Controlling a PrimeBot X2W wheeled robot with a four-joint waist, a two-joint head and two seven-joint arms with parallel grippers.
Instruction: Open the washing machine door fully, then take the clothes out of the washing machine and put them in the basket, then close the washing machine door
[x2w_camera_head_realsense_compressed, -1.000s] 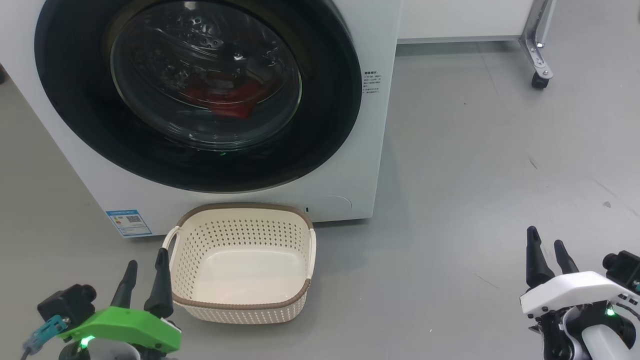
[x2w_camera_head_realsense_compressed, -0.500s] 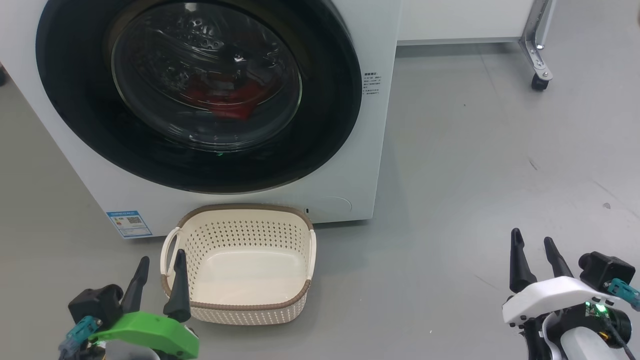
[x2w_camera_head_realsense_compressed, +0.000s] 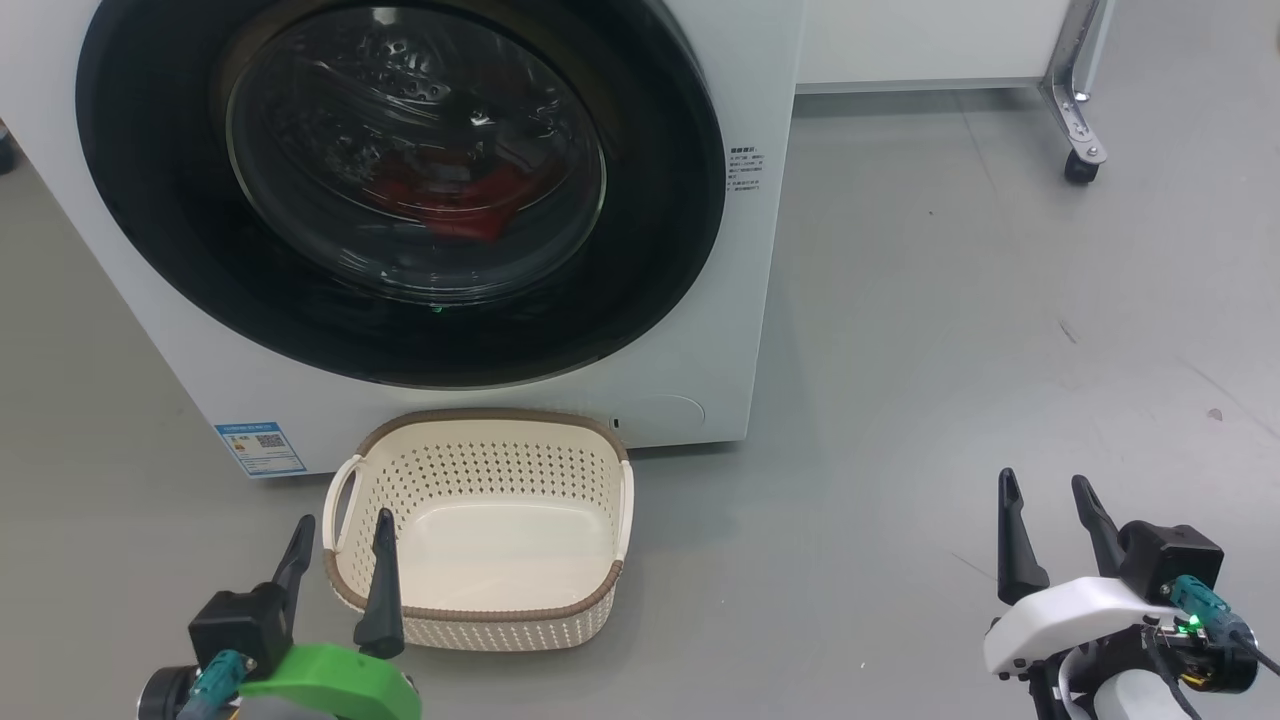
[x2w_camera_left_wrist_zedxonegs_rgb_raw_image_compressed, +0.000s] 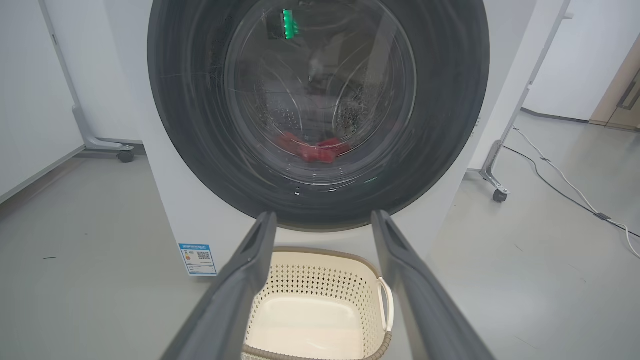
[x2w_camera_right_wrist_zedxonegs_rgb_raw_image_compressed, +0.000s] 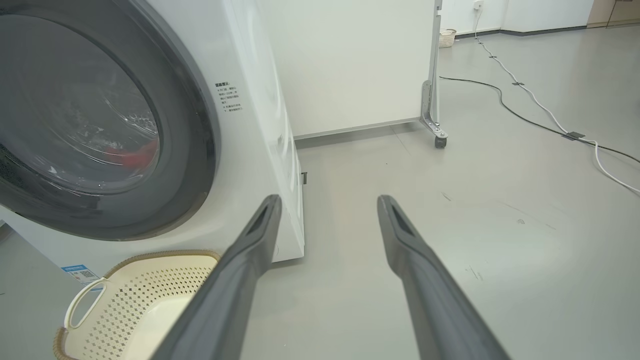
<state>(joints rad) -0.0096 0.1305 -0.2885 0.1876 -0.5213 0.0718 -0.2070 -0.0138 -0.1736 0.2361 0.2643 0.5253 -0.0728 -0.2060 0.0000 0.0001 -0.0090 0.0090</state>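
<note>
Left claw (x2w_camera_head_realsense_compressed: 344, 518) green-shelled, right claw (x2w_camera_head_realsense_compressed: 1042, 479) white-shelled, long dark tapered fingers (x2w_camera_head_realsense_compressed: 380, 590), black wrist cameras (x2w_camera_head_realsense_compressed: 1165, 555), teal cable plugs (x2w_camera_head_realsense_compressed: 1195, 597)

Red clothes (x2w_camera_head_realsense_compressed: 450, 205), cream perforated basket (x2w_camera_head_realsense_compressed: 480, 470), white washing machine (x2w_camera_head_realsense_compressed: 740, 300).

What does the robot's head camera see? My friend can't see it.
A white washing machine, round black door shut, red clothes behind the glass. An empty cream basket sits before it; the left end effector and right end effector are open below.
</note>
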